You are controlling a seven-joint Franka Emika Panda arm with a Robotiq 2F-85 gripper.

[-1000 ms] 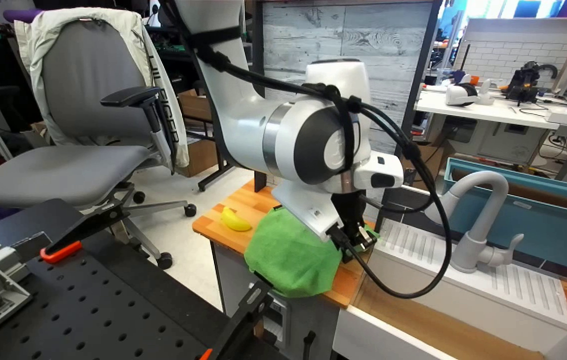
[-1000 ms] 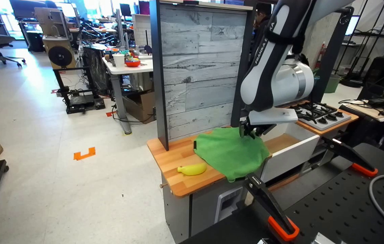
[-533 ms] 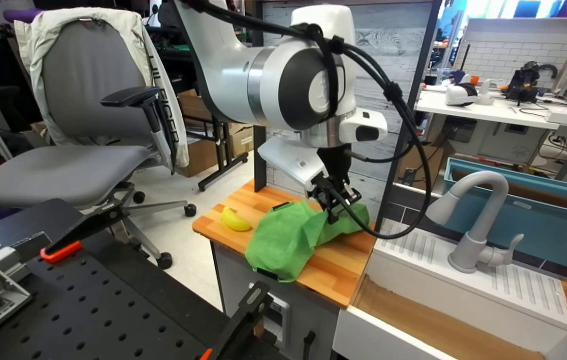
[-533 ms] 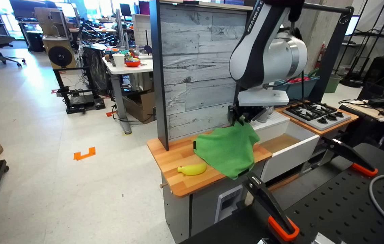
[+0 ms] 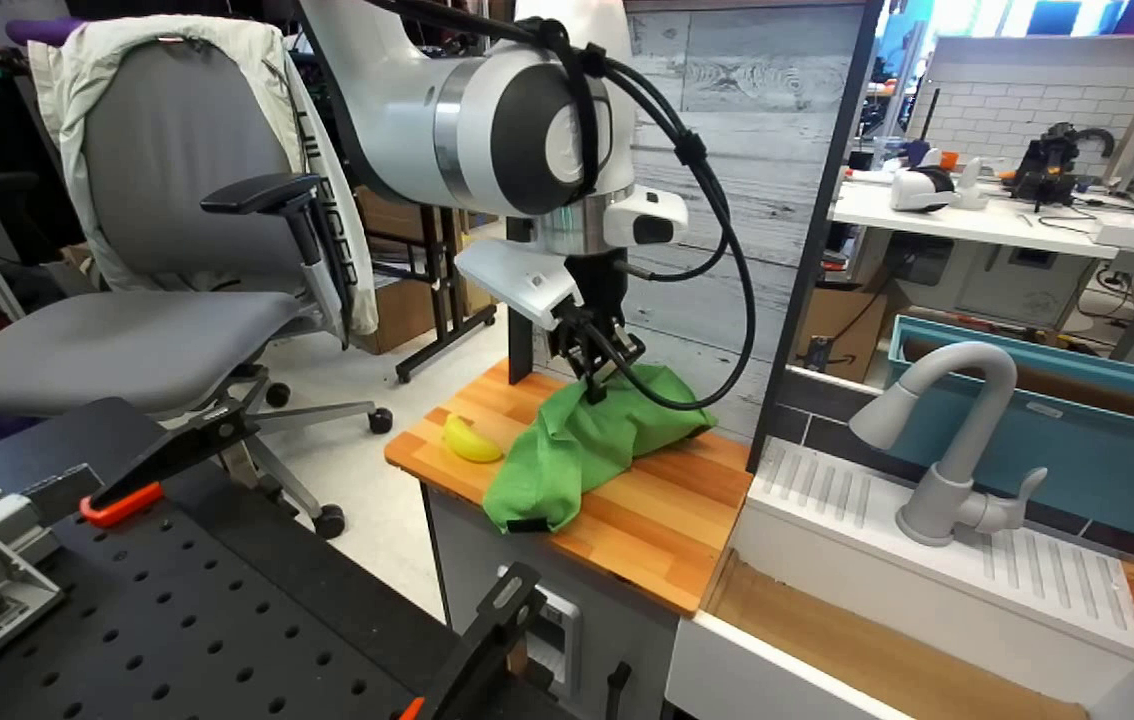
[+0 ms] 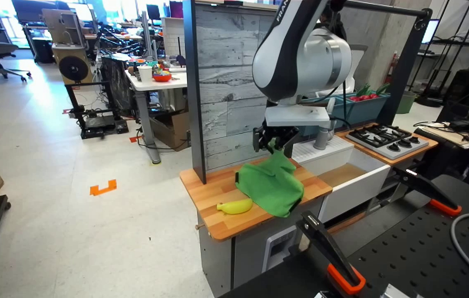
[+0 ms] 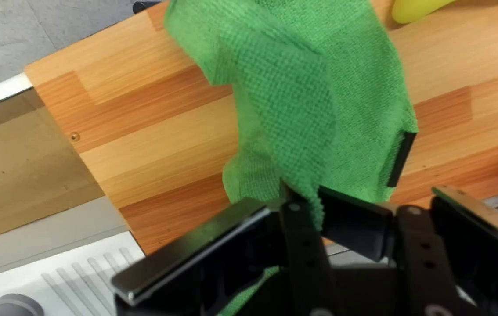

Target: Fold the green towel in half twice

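Wood tops the table (image 5: 667,550), above which the gripper (image 7: 304,195) pinches part of the green towel (image 6: 273,184); a white sink (image 5: 927,600) adjoins, a grey chair (image 5: 177,190) stands apart.

Towel (image 6: 271,186) is laid on table (image 6: 205,194), one raised part held above by gripper (image 7: 302,193). In both exterior views, banana (image 6: 234,207) is placed on table, just left of towel; sink (image 6: 356,188) is set right of table; panel (image 6: 238,82) is set behind.
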